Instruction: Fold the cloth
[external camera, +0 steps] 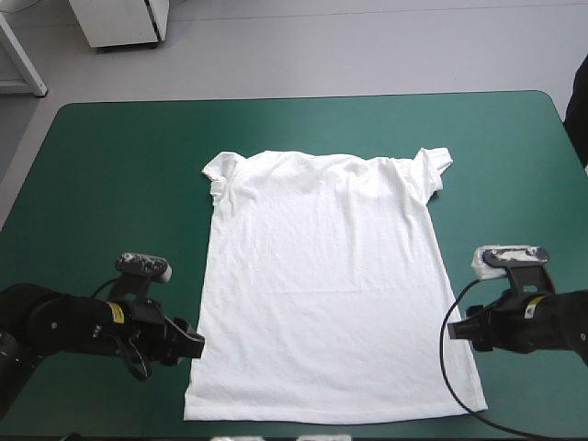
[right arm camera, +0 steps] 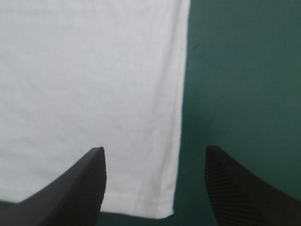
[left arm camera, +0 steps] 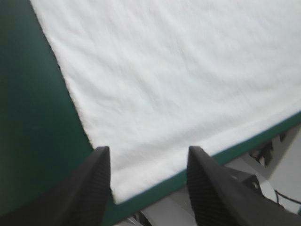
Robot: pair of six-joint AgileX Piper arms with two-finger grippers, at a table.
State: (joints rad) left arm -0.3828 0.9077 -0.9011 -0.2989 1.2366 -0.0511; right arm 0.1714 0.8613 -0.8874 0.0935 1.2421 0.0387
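Note:
The white T-shirt (external camera: 326, 285) lies spread flat on the teal-green table cover (external camera: 110, 175), collar and sleeves toward the far edge, hem toward the near edge. My left gripper (external camera: 195, 344) is raised at the shirt's left side near the hem corner, open, with the shirt's corner (left arm camera: 141, 155) showing between its fingers (left arm camera: 89, 183). At the shirt's right side near the hem, my right gripper (external camera: 457, 328) is also open. The shirt's right edge and hem corner (right arm camera: 160, 188) lie between and ahead of its fingers (right arm camera: 82, 183).
Bare teal-green cover (external camera: 514, 165) surrounds the shirt on all sides. The table's near edge (left arm camera: 244, 148) runs close beside the hem in the left wrist view.

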